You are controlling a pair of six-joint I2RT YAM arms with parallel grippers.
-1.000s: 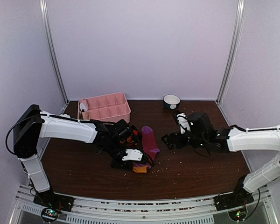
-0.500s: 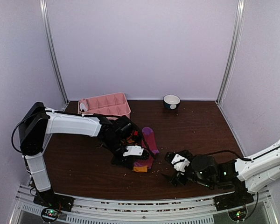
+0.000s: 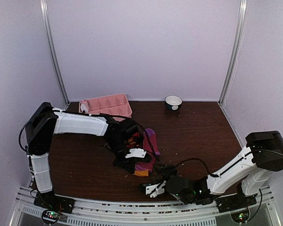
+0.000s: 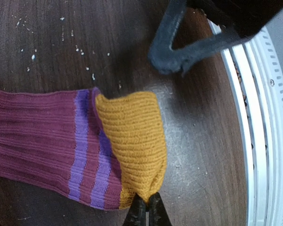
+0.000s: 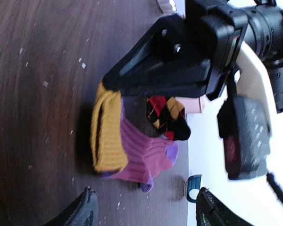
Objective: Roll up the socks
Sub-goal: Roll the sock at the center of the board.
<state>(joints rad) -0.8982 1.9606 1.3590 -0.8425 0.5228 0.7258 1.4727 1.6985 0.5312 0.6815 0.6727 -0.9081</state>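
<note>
From above, the left tool [image 3: 133, 161] is down on the sock heap near the middle of the bench [image 3: 203, 136]. The right tool [image 3: 152, 187] lies low at the near edge, just in front of it. The magenta sock [image 3: 151, 140] stretches away behind the left tool. The pink tray [image 3: 106, 106] and bowl [image 3: 173, 101] sit well apart at the back. With both tools this close, any push forward by the right one could knock the left.

At the left wrist, the tool is pinched shut on the very edge of the mustard end [image 4: 134, 136], which is folded back over the purple stripes [image 4: 80, 146]. It is a thin bite. A tug or a bump could pull the knit free, and the fold would likely flop open. A dark finger [image 4: 172, 52] of the right tool hangs just beyond the fold.

At the right wrist, its own fingers [image 5: 87, 209] stand apart with nothing between them. The argyle sock [image 5: 167, 115] lies tucked against the magenta one under the left tool. Closing here might catch both socks, or close on the left tool's body instead of the fabric.
</note>
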